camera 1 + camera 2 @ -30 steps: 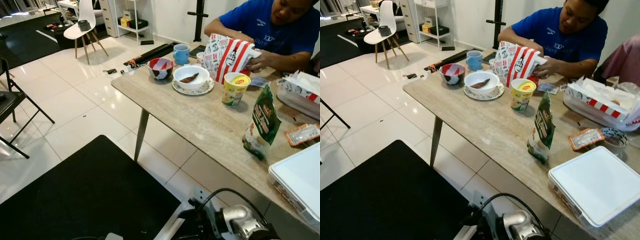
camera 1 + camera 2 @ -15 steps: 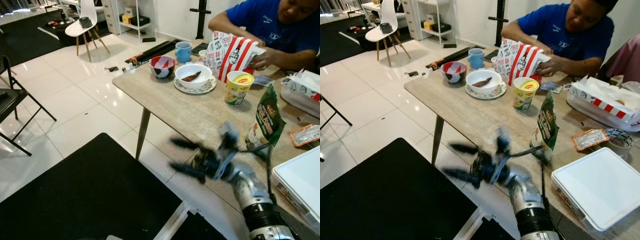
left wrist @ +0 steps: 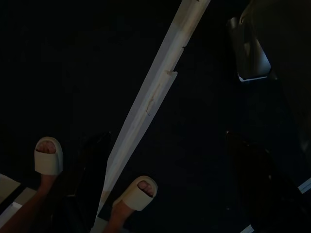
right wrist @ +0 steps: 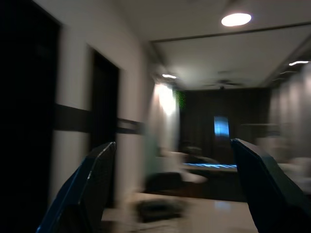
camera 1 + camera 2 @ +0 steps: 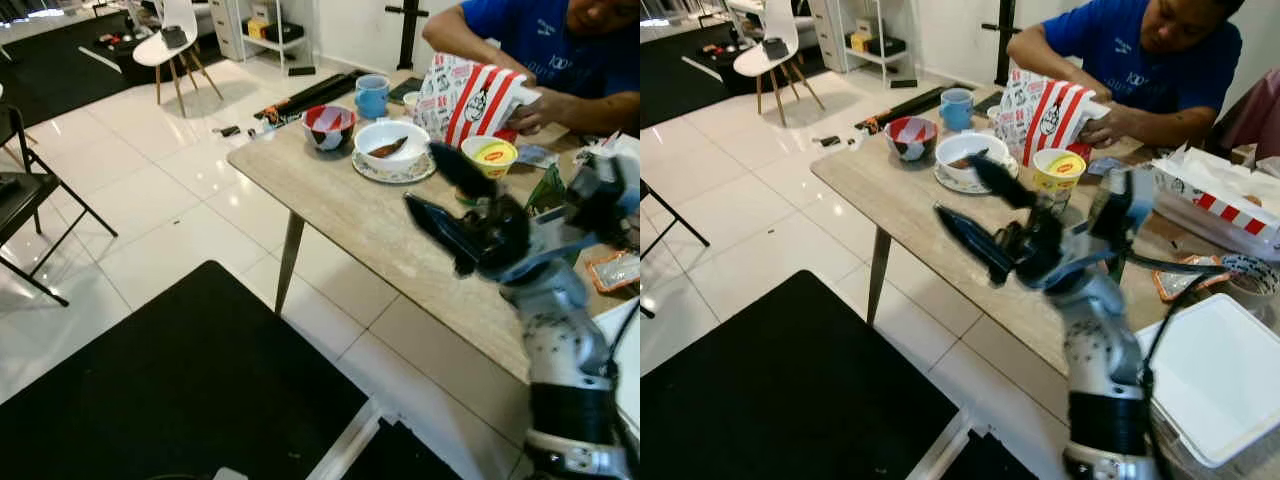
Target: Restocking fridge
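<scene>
two arms belong to this rig; the right gripper (image 5: pixel 440 190) is raised above the near part of the table (image 5: pixel 330 185), its two black fingers (image 5: pixel 432 219) spread wide and holding nothing. the arm is motion-blurred, and the right wrist view looks across the room, not down at any item. the left gripper (image 3: pixel 170 194) hangs idle over a dark floor mat (image 5: pixel 180 390); its fingers appear spread, with nothing between them, though that view is very dark.

candidate items for restocking stand on the table: a green snack bag (image 5: pixel 548 188) just behind the right arm, a yellow-lidded noodle cup (image 5: pixel 488 158) beyond the fingers, and a white lidded container (image 5: pixel 1215 375) at the near right corner. a person (image 5: pixel 1140 60) seated at the far side handles a red-striped paper bag (image 5: pixel 465 95). a bowl on a plate (image 5: pixel 392 148) stands near the cup.

judged step: reach toward a table item, no pick yet made. no fridge can be made out.

next move calls for lowering and steadying the gripper, centring the spread fingers on one item, likely the bag or cup, while staying clear of the bowl and the person's hands.
</scene>
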{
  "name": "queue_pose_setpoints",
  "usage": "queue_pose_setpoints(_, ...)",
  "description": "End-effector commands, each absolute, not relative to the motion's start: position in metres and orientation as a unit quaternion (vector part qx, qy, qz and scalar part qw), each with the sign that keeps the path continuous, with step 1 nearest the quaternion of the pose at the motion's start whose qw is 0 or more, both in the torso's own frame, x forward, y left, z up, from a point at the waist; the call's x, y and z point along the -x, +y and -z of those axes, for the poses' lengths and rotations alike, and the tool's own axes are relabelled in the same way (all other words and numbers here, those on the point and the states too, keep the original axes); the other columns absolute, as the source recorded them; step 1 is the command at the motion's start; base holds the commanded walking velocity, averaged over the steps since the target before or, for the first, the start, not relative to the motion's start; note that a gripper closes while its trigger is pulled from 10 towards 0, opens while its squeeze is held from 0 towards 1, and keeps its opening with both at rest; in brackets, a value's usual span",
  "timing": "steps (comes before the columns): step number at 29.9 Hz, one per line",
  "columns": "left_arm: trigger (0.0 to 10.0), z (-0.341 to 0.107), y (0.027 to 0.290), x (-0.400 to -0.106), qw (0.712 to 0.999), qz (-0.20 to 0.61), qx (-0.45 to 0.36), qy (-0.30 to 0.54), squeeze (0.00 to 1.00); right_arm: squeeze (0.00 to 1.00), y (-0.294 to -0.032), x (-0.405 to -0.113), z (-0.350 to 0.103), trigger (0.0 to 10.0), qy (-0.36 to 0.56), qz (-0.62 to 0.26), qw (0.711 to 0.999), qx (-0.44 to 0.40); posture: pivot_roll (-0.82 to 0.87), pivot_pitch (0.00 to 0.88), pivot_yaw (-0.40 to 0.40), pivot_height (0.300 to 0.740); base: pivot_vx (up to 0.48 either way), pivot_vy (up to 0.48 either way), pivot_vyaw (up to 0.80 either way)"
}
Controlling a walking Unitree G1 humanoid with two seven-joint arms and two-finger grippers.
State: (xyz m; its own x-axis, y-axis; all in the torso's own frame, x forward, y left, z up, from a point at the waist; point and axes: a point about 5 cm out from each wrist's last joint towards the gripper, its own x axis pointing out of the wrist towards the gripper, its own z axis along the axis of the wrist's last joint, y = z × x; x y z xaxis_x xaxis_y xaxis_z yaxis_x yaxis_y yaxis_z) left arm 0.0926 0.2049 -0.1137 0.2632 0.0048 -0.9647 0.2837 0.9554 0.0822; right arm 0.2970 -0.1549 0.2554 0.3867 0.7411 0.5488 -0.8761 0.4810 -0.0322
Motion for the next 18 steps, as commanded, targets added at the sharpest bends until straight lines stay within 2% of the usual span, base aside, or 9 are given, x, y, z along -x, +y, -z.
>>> queue_pose_setpoints(1, 10.0, 0.114, 0.209, -0.086, 0.778, 0.092, -0.127, 0.609, 0.0, 1.0, -0.159, -0.298, -0.261, 10.0, -0.256, -0.454, 0.847, -0.1, -0.09, 0.053, 0.058, 0.74, 0.0, 0.0, 0.0)
queue_pose_setpoints(2, 10.0, 0.114, 0.209, -0.086, 0.778, 0.092, -0.127, 0.609, 0.0, 1.0, -0.159, -0.298, -0.261, 10.0, -0.256, -0.454, 0.847, -0.1, -0.09, 0.053, 0.058, 0.74, 0.0, 0.0, 0.0)
queue_pose_setpoints(3, 10.0, 0.114, 0.209, -0.086, 0.777, 0.094, -0.128, 0.609, 0.0, 0.16, -0.168, -0.3, -0.269, 10.0, -0.263, -0.422, 0.864, -0.08, -0.1, 0.05, 0.06, 0.74, 0.0, 0.0, 0.0)
queue_pose_setpoints(5, 10.0, 0.115, 0.208, -0.086, 0.777, 0.095, -0.128, 0.609, 0.0, 0.16, -0.174, -0.301, -0.275, 10.0, -0.269, -0.398, 0.874, -0.071, -0.1, 0.049, 0.06, 0.74, 0.0, 0.0, 0.0)
queue_pose_setpoints(6, 10.0, 0.114, 0.208, -0.087, 0.777, 0.096, -0.129, 0.608, 0.0, 0.0, -0.182, -0.303, -0.283, 10.0, -0.271, -0.359, 0.892, -0.05, -0.1, 0.048, 0.06, 0.74, 0.0, 0.0, 0.0)
queue_pose_setpoints(11, 10.0, 0.114, 0.207, -0.09, 0.779, 0.1, -0.131, 0.605, 0.0, 0.0, -0.203, -0.307, -0.288, 10.0, -0.238, -0.278, 0.931, 0.006, -0.11, 0.047, 0.064, 0.74, 0.0, 0.0, 0.0)
queue_pose_setpoints(13, 10.0, 0.114, 0.207, -0.09, 0.779, 0.1, -0.131, 0.605, 0.0, 0.0, -0.203, -0.307, -0.288, 10.0, -0.238, -0.278, 0.931, 0.006, -0.11, 0.047, 0.064, 0.74, 0.0, 0.0, 0.0)
queue_pose_setpoints(15, 10.0, 0.113, 0.206, -0.093, 0.78, 0.103, -0.133, 0.603, 0.0, 0.0, -0.217, -0.312, -0.283, 10.0, -0.185, -0.215, 0.957, 0.051, -0.11, 0.048, 0.065, 0.74, 0.0, 0.0, 0.0)
queue_pose_setpoints(18, 10.0, 0.113, 0.206, -0.093, 0.78, 0.104, -0.134, 0.603, 0.0, 0.0, -0.224, -0.313, -0.28, 10.0, -0.152, -0.18, 0.969, 0.076, -0.11, 0.049, 0.065, 0.74, 0.0, 0.0, 0.0)
